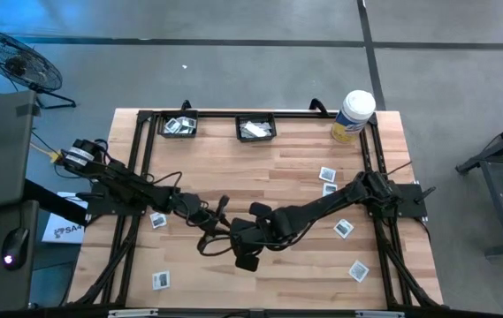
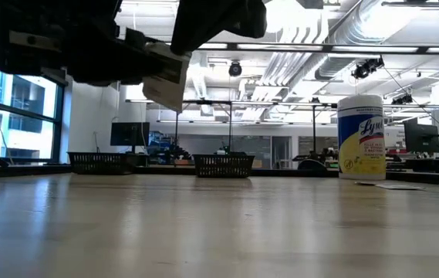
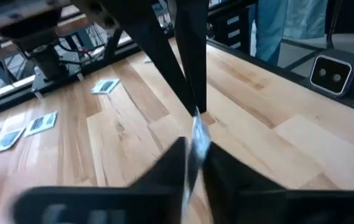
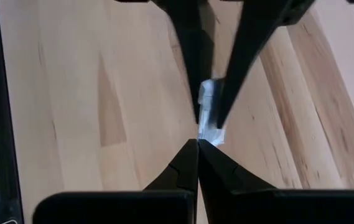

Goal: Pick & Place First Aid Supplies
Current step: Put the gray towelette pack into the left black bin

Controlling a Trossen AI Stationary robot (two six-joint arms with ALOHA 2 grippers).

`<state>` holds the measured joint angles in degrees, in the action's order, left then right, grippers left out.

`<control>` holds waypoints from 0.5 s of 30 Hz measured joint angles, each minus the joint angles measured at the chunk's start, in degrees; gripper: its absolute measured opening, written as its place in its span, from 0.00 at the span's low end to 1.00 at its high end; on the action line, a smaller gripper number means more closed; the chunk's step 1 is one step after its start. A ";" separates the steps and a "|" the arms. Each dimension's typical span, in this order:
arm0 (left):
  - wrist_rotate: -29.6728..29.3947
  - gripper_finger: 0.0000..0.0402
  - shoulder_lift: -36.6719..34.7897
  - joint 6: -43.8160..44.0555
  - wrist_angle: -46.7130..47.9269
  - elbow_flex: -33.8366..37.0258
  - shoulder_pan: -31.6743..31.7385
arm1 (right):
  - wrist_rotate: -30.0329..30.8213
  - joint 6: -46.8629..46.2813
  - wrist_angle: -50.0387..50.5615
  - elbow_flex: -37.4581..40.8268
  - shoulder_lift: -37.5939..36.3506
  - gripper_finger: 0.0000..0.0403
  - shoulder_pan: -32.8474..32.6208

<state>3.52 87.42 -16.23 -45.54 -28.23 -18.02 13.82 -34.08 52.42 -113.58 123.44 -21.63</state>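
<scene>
The left gripper (image 3: 192, 165) and the right gripper (image 4: 197, 149) meet nose to nose above the middle of the table (image 1: 278, 177), the right one pinched on one small white packet (image 3: 199, 138) held edge-on in the air, the left one closing on it. The left wrist view shows the left arm's own fingers closing on the packet's near end while the right arm's fingers clamp its far end; the right wrist view shows the same from the other side. This looks like a hand-over from one arm to the other, with the right side not let go yet.

Outward from there, loose packets lie scattered on the wood — one (image 1: 157, 220) just beside the left arm, one (image 1: 162, 281) near the front edge, and several (image 1: 344, 228) around the right arm. At the far edge stand two dark baskets: the left basket (image 1: 180, 125) and the middle basket (image 1: 256, 128) each already hold a few packets. A tub (image 1: 353, 116) stands at the far right corner.

So a small part is done — by my count some six packets are left on the table, plus the one in the air.
</scene>
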 joint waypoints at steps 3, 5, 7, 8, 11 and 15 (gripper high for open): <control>-0.01 0.03 0.00 1.30 0.36 0.00 0.00 | -0.07 0.48 -0.28 0.00 -0.02 0.00 0.00; -0.01 0.04 0.00 2.52 0.36 0.00 0.00 | -0.02 0.50 -0.32 0.00 -0.02 0.00 0.00; -0.09 0.02 -0.10 2.96 1.09 0.00 0.02 | -0.33 1.06 -0.41 0.00 -0.02 0.02 0.00; -0.64 0.01 -0.54 2.97 2.51 0.00 0.11 | -0.75 1.64 -0.34 0.00 -0.27 0.04 0.00; -4.56 0.02 -3.63 3.45 9.56 0.00 0.94 | -0.44 2.80 -0.12 0.00 -1.97 0.12 -0.09; -9.55 0.01 -13.10 5.37 26.45 -0.23 4.45 | 3.52 2.18 1.28 -0.12 -4.21 0.24 -1.72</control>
<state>-6.03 74.31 -10.86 -19.08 -28.45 -13.57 17.34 -31.90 53.70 -113.70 119.22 -23.34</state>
